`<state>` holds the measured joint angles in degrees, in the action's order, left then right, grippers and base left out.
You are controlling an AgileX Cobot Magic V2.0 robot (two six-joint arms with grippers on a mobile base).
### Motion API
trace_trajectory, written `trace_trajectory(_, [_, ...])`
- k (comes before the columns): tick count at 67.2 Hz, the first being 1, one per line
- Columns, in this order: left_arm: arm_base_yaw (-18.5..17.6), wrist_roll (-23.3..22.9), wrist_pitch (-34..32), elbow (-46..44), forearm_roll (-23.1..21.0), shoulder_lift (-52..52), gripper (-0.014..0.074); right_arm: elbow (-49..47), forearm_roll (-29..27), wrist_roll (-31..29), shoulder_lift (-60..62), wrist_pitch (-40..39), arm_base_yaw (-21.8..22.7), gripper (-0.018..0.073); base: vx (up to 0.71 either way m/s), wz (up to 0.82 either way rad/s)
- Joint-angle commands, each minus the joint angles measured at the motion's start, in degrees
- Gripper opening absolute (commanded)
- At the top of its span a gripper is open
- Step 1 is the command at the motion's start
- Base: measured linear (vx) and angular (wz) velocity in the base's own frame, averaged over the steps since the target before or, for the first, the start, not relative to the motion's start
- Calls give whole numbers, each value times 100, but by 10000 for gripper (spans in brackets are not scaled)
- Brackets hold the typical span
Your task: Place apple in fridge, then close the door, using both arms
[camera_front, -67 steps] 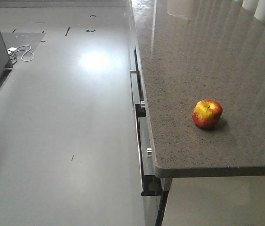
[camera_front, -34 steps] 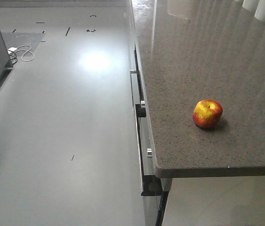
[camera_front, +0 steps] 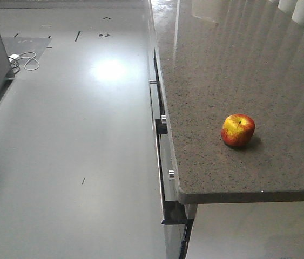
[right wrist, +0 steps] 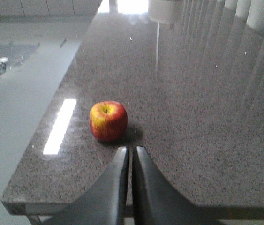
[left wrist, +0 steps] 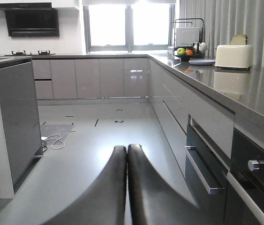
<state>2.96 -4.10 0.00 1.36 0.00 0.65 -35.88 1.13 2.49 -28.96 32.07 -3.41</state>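
The apple [camera_front: 238,130] sits stem dimple up on the speckled desk [camera_front: 232,59], near the front edge, with nothing touching it. In the right wrist view my right tool [right wrist: 131,154] hangs just short of it, its fingers [right wrist: 115,187] slightly parted and empty, and the apple lies a little left of its line. My left tool [left wrist: 126,149] is clenched on nothing, out over the floor [left wrist: 85,154] beside the oven fronts [left wrist: 216,164]. I judge the pickup to be the step in hand. I would spread the right fingers first, shift left to centre on the fruit, then come down straddling its widest part, because a stray nudge could roll it toward the edge.
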Motion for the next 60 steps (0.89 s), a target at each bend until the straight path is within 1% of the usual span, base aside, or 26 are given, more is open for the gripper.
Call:
trace_trajectory(1, [6,-12,-389,-98,0,76,-6,-502,-66,-374,-603,46,0,112,0,0])
trace_trajectory(8, [6,-12,-389,-98,0,76,-6,-806,-285,-711,-1144,245,0,259,0,0])
trace_trajectory(9, [6,-12,-389,-98,0,76,-6,-839,-312,-756,-1213,268,0,294,0,0])
trace_trajectory(18, [6,-12,-389,-98,0,76,-6,-1149,-436,-1236,-1858,256,0,515,0,0])
trace_trajectory(24, [6,-12,-389,-98,0,76,-6,-1322,-540,-1562,-2290,272,0,622,0,0])
trace_trajectory(27, [6,-12,-389,-98,0,76,-6,-1452,-645,-1762,-2528,276,0,659,0,0])
trace_trajectory(33, [6,-12,-389,-98,0,76,-6,-1693,-919,-2208,-3007,342,0,687,0,0])
trace_trajectory(41, [6,-12,-389,-98,0,76,-6,-2115,-1280,-2664,-3683,401,0,683,0,0])
trace_trajectory(46, [6,-12,-389,-98,0,76,-6,-2400,-1395,-2686,-4114,413,0,677,0,0])
trace_trajectory(60, [6,-12,-389,-98,0,76,-6,-3217,-1368,-2664,-5216,488,0,665,0,0])
